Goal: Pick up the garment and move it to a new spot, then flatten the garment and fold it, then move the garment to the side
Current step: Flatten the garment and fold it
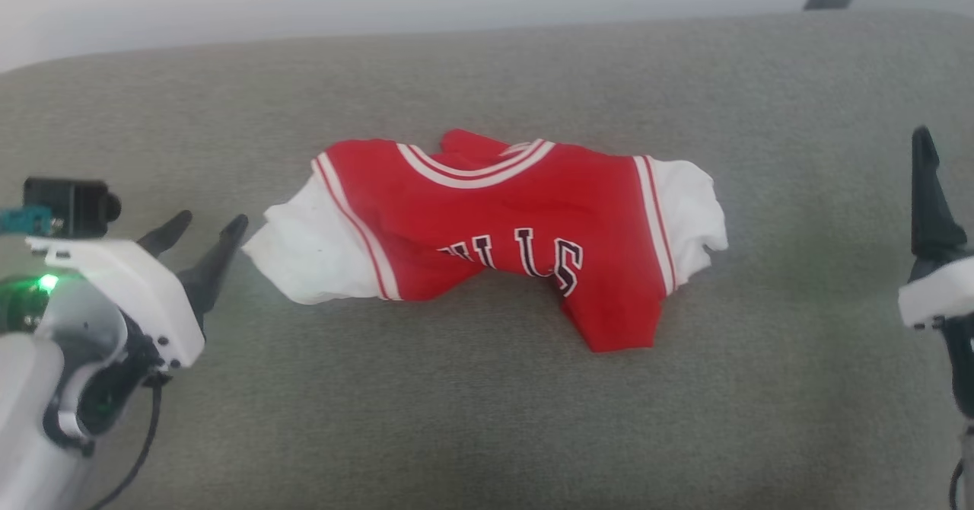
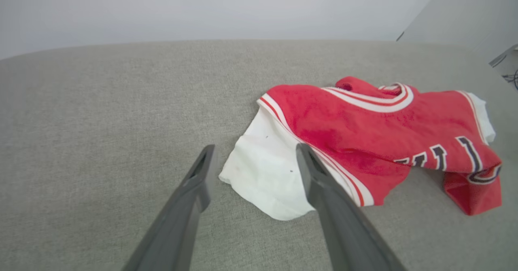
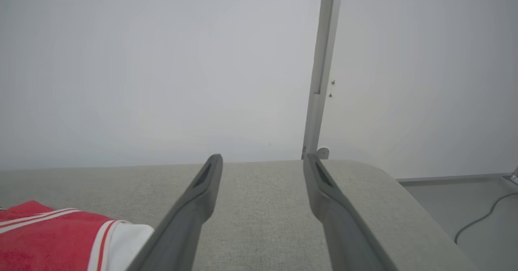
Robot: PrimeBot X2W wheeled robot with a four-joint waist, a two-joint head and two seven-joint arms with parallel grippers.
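Hovering spread, the left hand point(image 1: 214, 221) seems just beside the garment point(image 1: 502, 221).

Red garment point(image 1: 487, 221), white sleeves, striped trim.

A grey fabric surface point(image 1: 487, 419) runs back to a plain pale wall point(image 3: 162, 60). A slim metal post point(image 3: 319, 68) rises behind its corner, and a dark cable point(image 3: 485, 216) trails over the floor point(image 3: 437, 198).

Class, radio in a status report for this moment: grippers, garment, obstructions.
Left gripper open, poised at the white sleeve. Right gripper open, off beside the garment. Garment rumpled, unfolded, on the grey cushion. No obstruction seen.
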